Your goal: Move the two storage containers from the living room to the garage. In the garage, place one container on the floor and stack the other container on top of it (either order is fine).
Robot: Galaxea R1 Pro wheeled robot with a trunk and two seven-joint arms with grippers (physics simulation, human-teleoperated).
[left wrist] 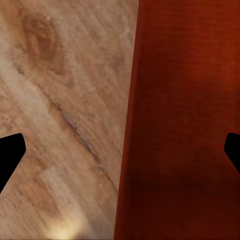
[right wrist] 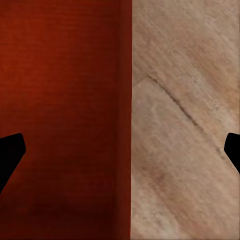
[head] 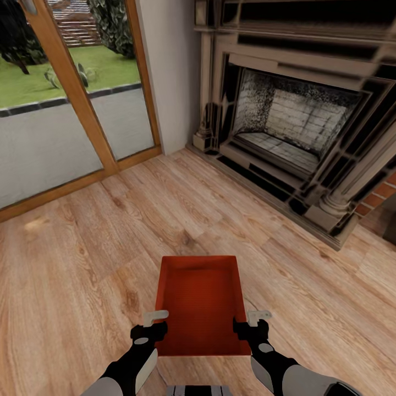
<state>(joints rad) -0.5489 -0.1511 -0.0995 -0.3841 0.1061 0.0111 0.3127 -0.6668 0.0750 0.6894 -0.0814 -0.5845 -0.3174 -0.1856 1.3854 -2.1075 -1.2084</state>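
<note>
Currently, one storage container (head: pixel 201 302) is set on the living-room plank floor (head: pixel 82 247); left gripper (left wrist: pixel 120 150) and right gripper (right wrist: pixel 120 150), fingers spread wide, straddle opposite walls, evidently for a two-sided lift.

Evenly and brightly lit, as by daylight through the glazed door (head: pixel 66 110); no hard shadows on the wood-plank floor (head: pixel 82 264). Firebox of the fireplace (head: pixel 297 126) darker, its carved surround smeared and stretched toward the right edge. Slight softness and compression blur throughout. Interior of the storage container (head: pixel 201 305) shaded deeper red toward its near end. Small pale glare patch on the planks in the left wrist view. Fingertips (left wrist: pixel 10 152) rendered as flat black, featureless shapes.
</note>
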